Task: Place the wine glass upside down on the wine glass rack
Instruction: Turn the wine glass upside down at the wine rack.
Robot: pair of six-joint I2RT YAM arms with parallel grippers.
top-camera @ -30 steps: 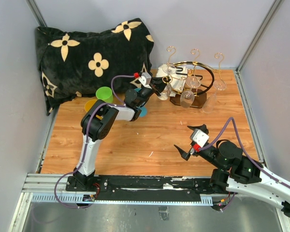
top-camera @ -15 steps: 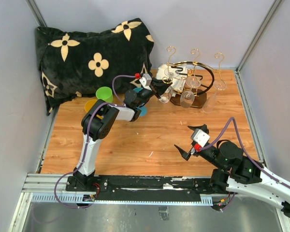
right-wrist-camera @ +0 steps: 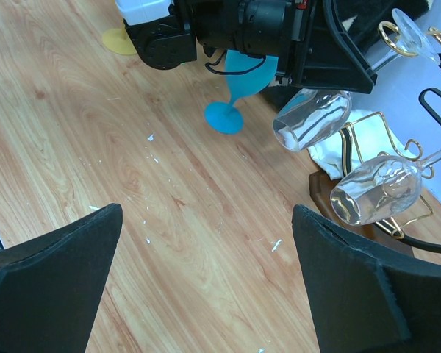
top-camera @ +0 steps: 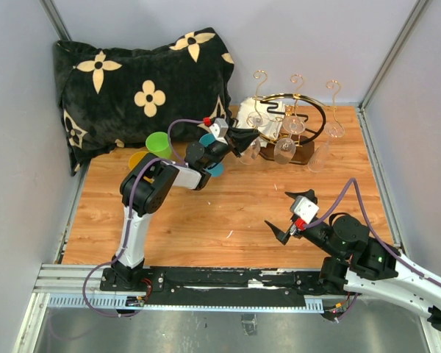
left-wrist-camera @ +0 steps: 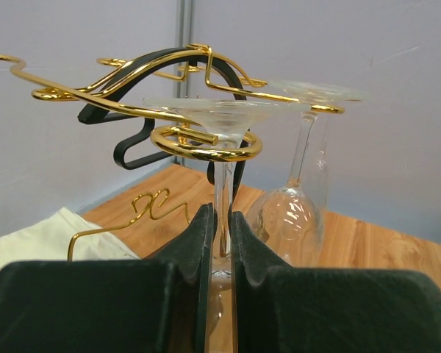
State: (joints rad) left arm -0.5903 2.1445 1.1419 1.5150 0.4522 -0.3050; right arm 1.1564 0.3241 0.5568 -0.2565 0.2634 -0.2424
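Wine glass [left-wrist-camera: 222, 173] inverted, its stem pinched between the fingers [left-wrist-camera: 195, 250] of the left claw [left-wrist-camera: 220, 235], bowl below the claw and foot directly above it. The foot sits over a curled gold hook [left-wrist-camera: 206, 143] of the wine glass rack [left-wrist-camera: 95, 92], and the stem passes down through the loop. Whether the foot bears fully on the wire cannot be told. Just beyond the claw and to its right, a second glass [left-wrist-camera: 290, 217] hangs from the rack. Right claw [top-camera: 283, 215] is spread wide and holds nothing, over the table [top-camera: 206, 213] and well apart from the rack. Judged progress: hanging appears nearly complete. Remaining: confirm the seating, part the left claw's fingers, and draw the claw back from the stem without dragging the glass off the hook.
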